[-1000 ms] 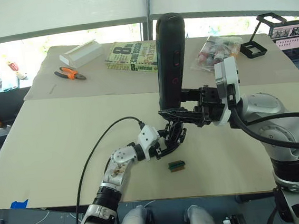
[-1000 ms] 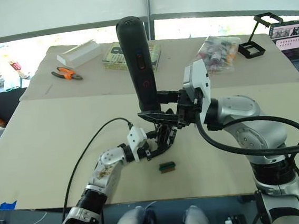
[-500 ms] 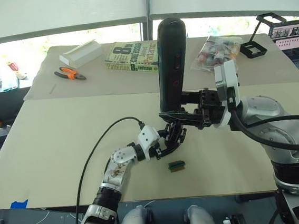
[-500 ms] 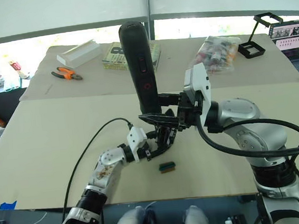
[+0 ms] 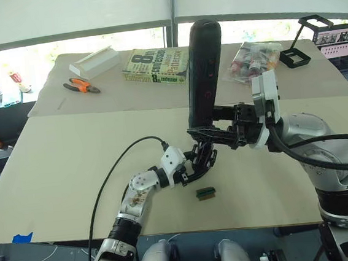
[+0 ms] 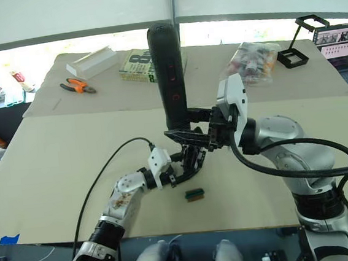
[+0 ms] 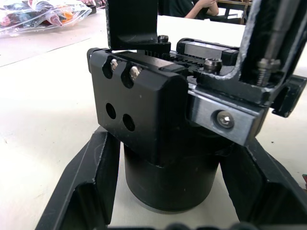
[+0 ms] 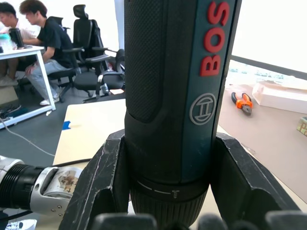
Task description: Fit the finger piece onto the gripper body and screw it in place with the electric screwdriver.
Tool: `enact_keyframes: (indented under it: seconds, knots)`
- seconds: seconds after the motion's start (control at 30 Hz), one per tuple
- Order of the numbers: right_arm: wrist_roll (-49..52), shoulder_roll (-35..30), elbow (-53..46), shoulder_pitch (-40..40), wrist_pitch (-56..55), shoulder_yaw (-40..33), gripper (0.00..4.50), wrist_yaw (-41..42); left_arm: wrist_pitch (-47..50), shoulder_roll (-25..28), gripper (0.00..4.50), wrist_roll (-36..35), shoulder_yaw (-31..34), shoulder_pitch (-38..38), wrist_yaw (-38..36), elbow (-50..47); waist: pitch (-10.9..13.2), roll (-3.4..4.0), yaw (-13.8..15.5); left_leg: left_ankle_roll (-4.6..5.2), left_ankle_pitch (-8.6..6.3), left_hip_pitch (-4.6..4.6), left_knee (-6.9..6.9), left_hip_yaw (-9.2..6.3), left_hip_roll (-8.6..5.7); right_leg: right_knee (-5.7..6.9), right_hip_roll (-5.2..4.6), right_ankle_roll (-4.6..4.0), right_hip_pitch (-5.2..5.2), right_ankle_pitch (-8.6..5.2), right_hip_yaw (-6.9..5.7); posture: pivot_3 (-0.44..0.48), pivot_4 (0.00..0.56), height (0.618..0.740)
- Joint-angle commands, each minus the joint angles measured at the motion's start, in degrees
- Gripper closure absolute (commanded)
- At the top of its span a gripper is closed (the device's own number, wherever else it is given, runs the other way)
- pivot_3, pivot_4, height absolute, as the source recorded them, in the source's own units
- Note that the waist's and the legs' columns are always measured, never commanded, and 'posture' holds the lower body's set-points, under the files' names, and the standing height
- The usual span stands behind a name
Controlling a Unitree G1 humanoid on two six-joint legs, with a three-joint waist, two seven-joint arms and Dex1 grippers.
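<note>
Screwdriver (image 5: 203,72) stands nearly upright over the middle of the table (image 5: 72,165), tipped slightly away at its top, with the right gripper (image 5: 214,130) clamped around its lower end; the right wrist view shows a finger (image 8: 103,177) pressed against each side of the barrel. Directly under it sits the gripper body (image 7: 144,115), held at its round base between the fingers of the left gripper (image 5: 197,164), which close on it from both sides. A metal bit (image 7: 268,52) comes down onto the body's top beside its screws. Just beside the left gripper, toward the near edge, lies a small green block (image 5: 206,192). Well apart, at the far side, lie orange pliers (image 5: 81,86), a white box (image 5: 95,62), a book (image 5: 155,64) and a plastic bag (image 5: 250,58).
</note>
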Motion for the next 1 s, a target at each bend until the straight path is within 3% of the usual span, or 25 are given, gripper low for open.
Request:
enact_keyframes:
  seconds: [0.03,1.0]
  knots:
    - [-0.2,-0.1,0.4,1.1,0.3,-1.3,2.58,-1.0,1.3,-0.2,1.99,0.6,-2.1,1.1,-1.0,1.1,0.0,0.00,0.0,0.00,0.00,0.00,0.00,0.00,0.00,0.00,0.00,0.00,0.00,0.00,0.00,0.000,0.150,0.740]
    - [-9.2,2.5,0.2,10.4,-4.3,6.0,2.58,-6.4,1.6,0.2,1.99,0.5,-1.9,0.8,-1.2,1.0,-0.6,-0.25,-0.1,-0.02,-0.02,0.44,-0.15,-0.01,0.04,-0.07,-0.04,0.00,0.09,-0.01,0.04,0.000,0.150,0.740]
